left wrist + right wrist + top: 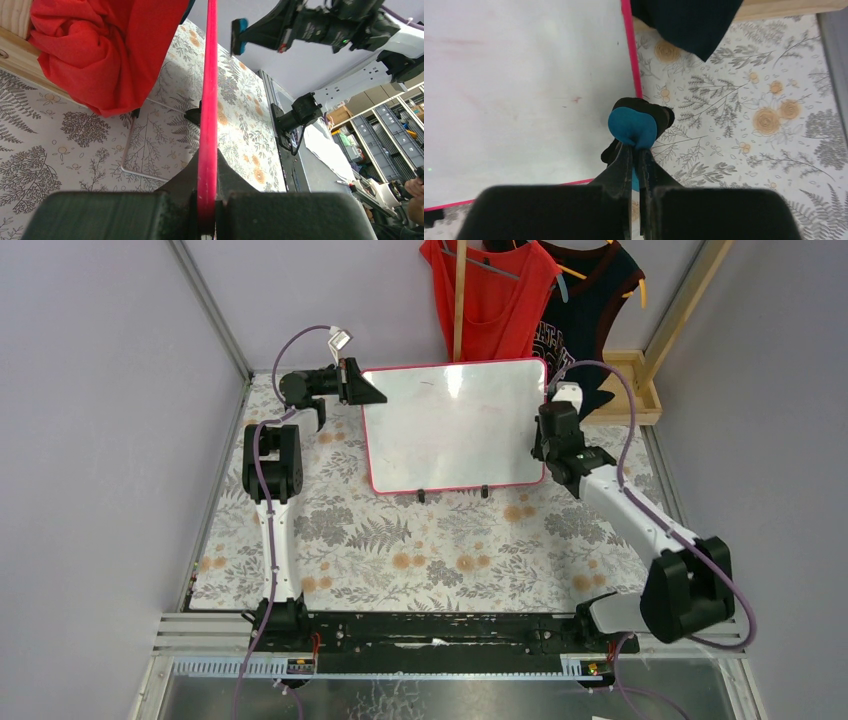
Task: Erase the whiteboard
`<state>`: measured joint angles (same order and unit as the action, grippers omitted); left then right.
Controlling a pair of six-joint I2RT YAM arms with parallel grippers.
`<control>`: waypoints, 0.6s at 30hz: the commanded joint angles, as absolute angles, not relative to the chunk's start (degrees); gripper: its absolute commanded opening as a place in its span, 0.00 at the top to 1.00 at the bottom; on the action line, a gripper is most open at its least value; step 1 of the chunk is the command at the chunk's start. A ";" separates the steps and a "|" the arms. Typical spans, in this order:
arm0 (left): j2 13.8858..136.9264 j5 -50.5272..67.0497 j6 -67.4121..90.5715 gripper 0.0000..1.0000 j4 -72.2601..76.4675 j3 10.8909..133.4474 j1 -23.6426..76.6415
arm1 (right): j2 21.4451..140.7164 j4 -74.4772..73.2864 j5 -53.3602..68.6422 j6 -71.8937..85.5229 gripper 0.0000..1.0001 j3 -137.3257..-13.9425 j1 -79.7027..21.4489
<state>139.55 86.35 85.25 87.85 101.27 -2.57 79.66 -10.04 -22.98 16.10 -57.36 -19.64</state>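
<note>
place: robot lab | cues: shelved parts bins point(382, 145), aluminium-framed booth point(210, 308)

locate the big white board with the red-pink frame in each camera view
Top external: the glossy white whiteboard with red-pink frame sits upper centre.
Left wrist: only its frame edge, a vertical pink strip at centre, clamped in the left fingers.
Right wrist: its white face fills the left half.
Shared landmark: the floral tablecloth.
</note>
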 commanded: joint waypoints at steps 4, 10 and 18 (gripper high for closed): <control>137.57 89.22 89.47 1.00 91.79 100.16 -1.66 | 69.76 -18.97 -22.23 16.33 1.00 -67.97 -19.51; 137.83 89.55 89.81 1.00 91.77 100.60 -1.69 | 69.35 -31.39 -16.06 16.79 1.00 -73.81 -19.51; 137.65 89.56 90.09 1.00 91.77 100.93 -1.67 | 67.89 -43.42 -11.27 19.79 1.00 -68.95 -19.46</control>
